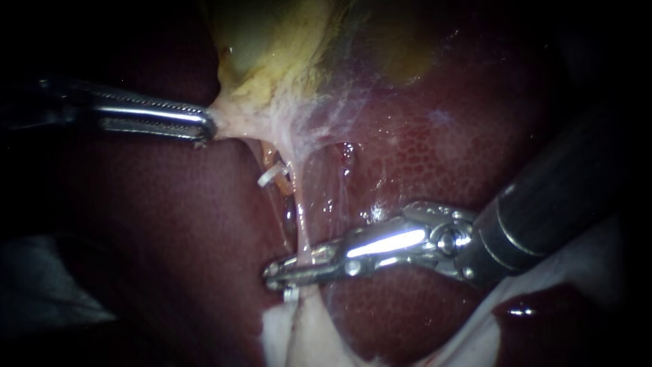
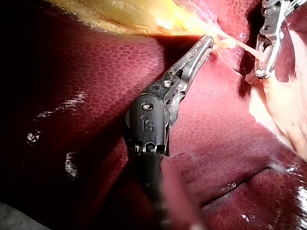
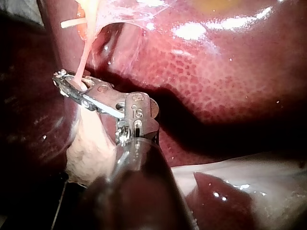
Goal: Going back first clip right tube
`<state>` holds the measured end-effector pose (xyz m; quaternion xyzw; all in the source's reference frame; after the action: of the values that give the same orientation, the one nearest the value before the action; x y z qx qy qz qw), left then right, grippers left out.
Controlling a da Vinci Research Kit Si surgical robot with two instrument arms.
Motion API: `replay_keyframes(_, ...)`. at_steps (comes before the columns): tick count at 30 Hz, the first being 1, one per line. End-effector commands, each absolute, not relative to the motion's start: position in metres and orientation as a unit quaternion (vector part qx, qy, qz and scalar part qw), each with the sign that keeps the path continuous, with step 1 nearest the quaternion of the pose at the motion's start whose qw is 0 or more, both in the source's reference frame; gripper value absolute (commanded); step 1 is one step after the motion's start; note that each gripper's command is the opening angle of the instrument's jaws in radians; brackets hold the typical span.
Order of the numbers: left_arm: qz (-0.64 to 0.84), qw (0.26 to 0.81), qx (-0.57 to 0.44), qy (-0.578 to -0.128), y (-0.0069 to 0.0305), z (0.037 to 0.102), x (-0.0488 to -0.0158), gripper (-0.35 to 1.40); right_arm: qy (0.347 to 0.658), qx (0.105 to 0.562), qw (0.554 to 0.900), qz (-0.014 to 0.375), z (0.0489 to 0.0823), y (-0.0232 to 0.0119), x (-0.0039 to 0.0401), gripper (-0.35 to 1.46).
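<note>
Lit hard from close in, with wet white glints; black all round the lit patch. Dim, well below the jaws of the left instrument (image 1: 207,129), pale grey surface (image 1: 47,292).

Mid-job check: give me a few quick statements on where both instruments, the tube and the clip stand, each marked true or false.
1. The left instrument grips pale tissue at the edge of the gallbladder. True.
2. The right instrument hangs well clear of the thin tube. False: the tube runs straight across its tip.
3. A white clip shows between the tips of the two instruments in the endoscope view. True.
4. The left instrument rests flat on the liver, holding nothing. False: it is closed on the gallbladder tissue and pulls it taut.
</note>
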<state>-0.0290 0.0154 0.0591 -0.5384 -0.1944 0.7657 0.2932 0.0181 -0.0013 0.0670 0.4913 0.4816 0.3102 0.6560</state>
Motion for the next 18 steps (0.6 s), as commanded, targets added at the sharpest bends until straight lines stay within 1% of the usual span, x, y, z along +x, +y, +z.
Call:
replay_keyframes(1,0.766,0.293,-0.538,-0.195,0.0154,0.0591,-0.0289,-0.35,0.482,0.492,0.656,0.310,0.0670,-0.0014,0.0181,-0.35)
replay_keyframes(3,0.766,0.293,-0.538,-0.195,0.0154,0.0591,-0.0289,-0.35,0.484,0.492,0.654,0.310,0.0671,-0.0015,0.0182,-0.10)
replay_keyframes(4,0.766,0.293,-0.538,-0.195,0.0154,0.0591,-0.0289,-0.35,0.485,0.490,0.655,0.308,0.0673,-0.0016,0.0183,0.06)
replay_keyframes(5,0.766,0.293,-0.538,-0.195,0.0154,0.0591,-0.0289,-0.35,0.488,0.487,0.658,0.304,0.0675,-0.0017,0.0184,0.17)
replay_keyframes(6,0.766,0.293,-0.538,-0.195,0.0154,0.0591,-0.0289,-0.35,0.491,0.483,0.660,0.300,0.0677,-0.0018,0.0185,0.26)
replay_keyframes(8,0.766,0.293,-0.538,-0.195,0.0154,0.0591,-0.0289,-0.35,0.497,0.476,0.664,0.292,0.0682,-0.0018,0.0189,0.38)
replay_keyframes(11,0.766,0.293,-0.538,-0.195,0.0154,0.0591,-0.0289,-0.35,0.505,0.467,0.668,0.284,0.0688,-0.0017,0.0190,0.43)
replay_keyframes(14,0.766,0.292,-0.539,-0.196,0.0154,0.0591,-0.0289,-0.35,0.514,0.449,0.672,0.287,0.0693,-0.0014,0.0189,0.46)
replay_keyframes(18,0.766,0.292,-0.539,-0.196,0.0153,0.0592,-0.0289,-0.35,0.519,0.423,0.684,0.289,0.0700,-0.0009,0.0187,0.48)
